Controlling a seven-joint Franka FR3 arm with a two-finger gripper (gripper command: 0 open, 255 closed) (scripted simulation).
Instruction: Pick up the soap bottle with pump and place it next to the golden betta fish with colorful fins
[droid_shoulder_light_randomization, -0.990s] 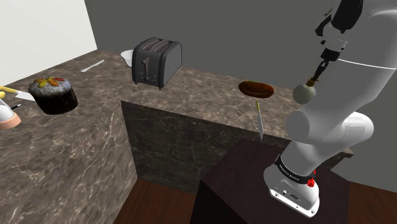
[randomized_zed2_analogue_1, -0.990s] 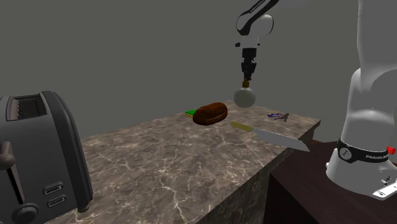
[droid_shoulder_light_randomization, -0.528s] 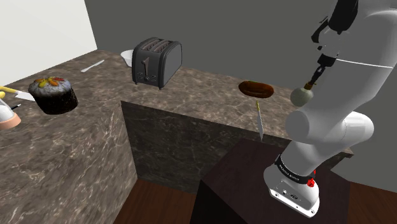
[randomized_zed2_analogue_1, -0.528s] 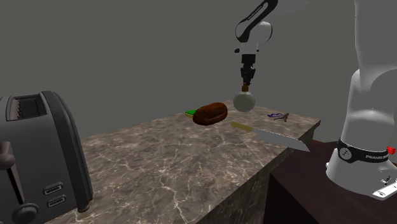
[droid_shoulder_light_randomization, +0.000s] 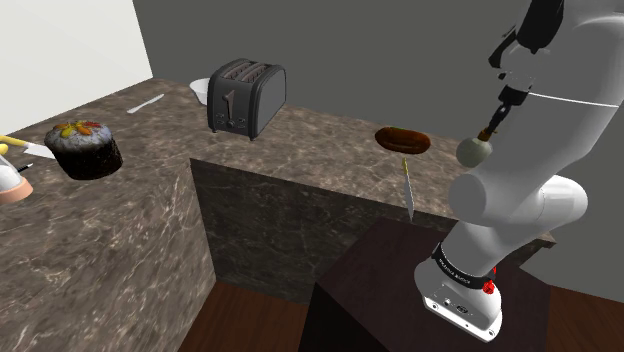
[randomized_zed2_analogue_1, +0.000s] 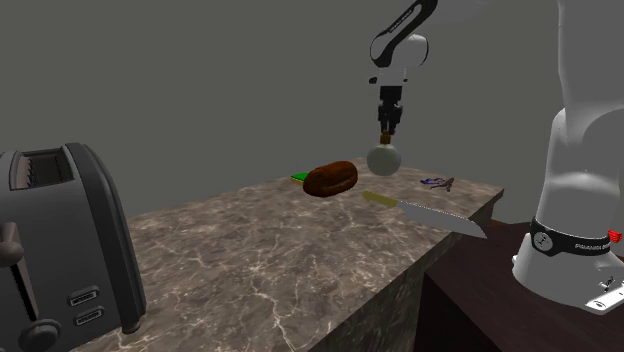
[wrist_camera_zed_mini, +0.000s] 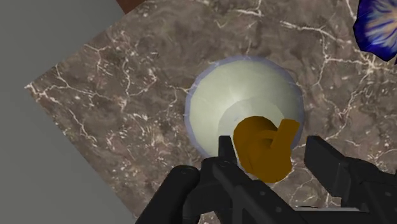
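Bottle (randomized_zed2_analogue_1: 383, 157): round pale-green bulb, brown pump | gripper (randomized_zed2_analogue_1: 388, 125) clamped on pump, aloft | blue-purple fish (randomized_zed2_analogue_1: 437, 183) at bottle's 4 o'clock

soap bottle (wrist_camera_zed_mini: 235, 95): pale green-white | pump (wrist_camera_zed_mini: 261, 149): amber-brown | counter (randomized_zed2_analogue_1: 260, 260): brown, white-veined | toaster (droid_shoulder_light_randomization: 245, 97): dark grey

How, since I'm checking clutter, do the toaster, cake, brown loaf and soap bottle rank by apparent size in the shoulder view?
1. toaster
2. cake, close behind; it seems nearer the camera, so their real order is unsure
3. brown loaf
4. soap bottle, clasped by the claw
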